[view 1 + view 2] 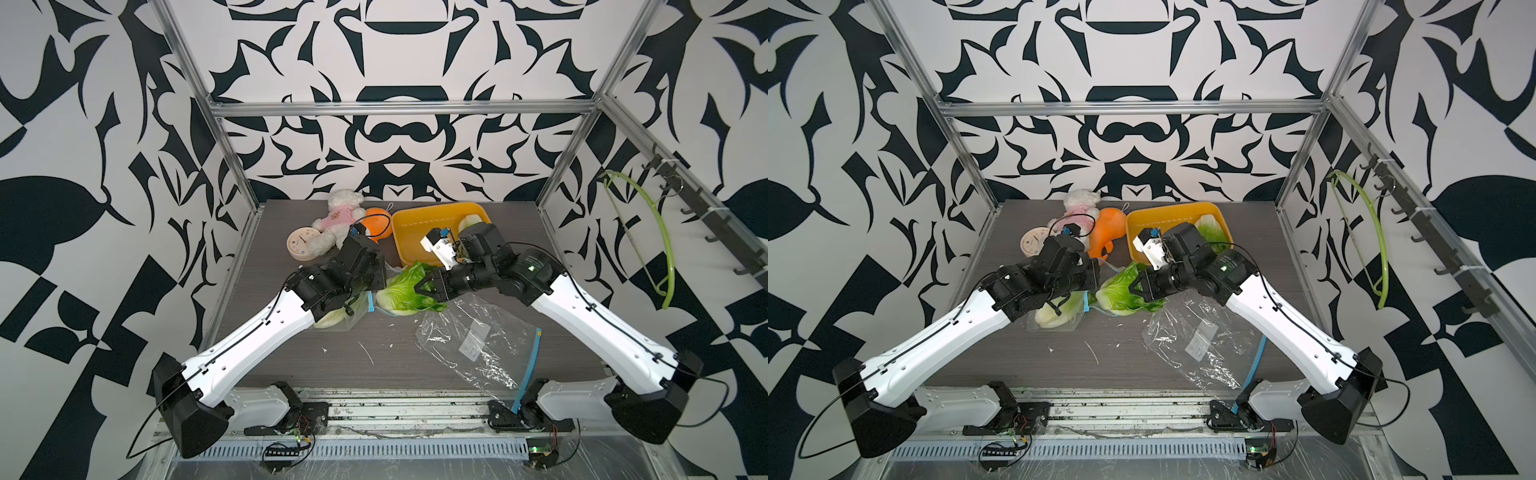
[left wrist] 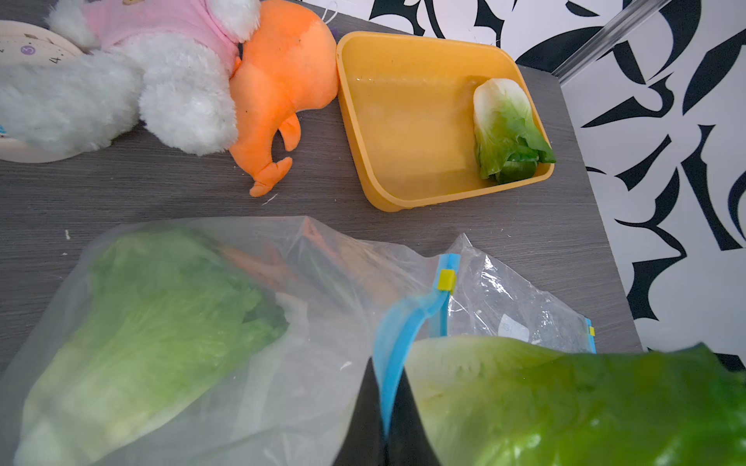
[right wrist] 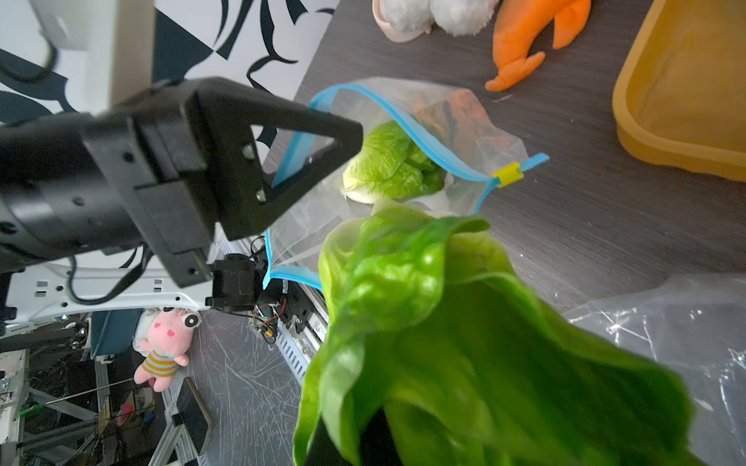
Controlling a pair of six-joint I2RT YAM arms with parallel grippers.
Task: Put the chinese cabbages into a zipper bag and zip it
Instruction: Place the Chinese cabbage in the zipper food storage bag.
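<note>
Nearest the front edge of the table [image 1: 332, 357], toward the right arm's base, a spare clear bag [image 1: 478, 345] lies crumpled and flat.

Mid-table the two arms meet. The left gripper [image 2: 383, 403] is closed, its black fingers [image 2: 363, 423] pinching the blue zip strip [image 2: 403, 318] of the zipper bag [image 2: 331, 306]. The mouth of that bag gapes toward the right arm, with the yellow slider [image 2: 446, 279] sitting at one end of the strip. Inside lies the bagged cabbage [image 2: 161, 314], seen through the plastic.

The right gripper [image 1: 419, 287] is clamped on the held cabbage [image 3: 444, 322]; the leaves hide its fingertips in the wrist view. The pale stem end of that head sits just beside the bag's open mouth, outside it.

Farther back stands the yellow tray [image 2: 403, 133], with the third cabbage [image 2: 504, 129] lying against one of its walls. Beside the tray, touching one another, are an orange plush [image 2: 282, 80] and a white teddy bear [image 2: 161, 80] in pink, which rests on a small round clock [image 1: 302, 245].
</note>
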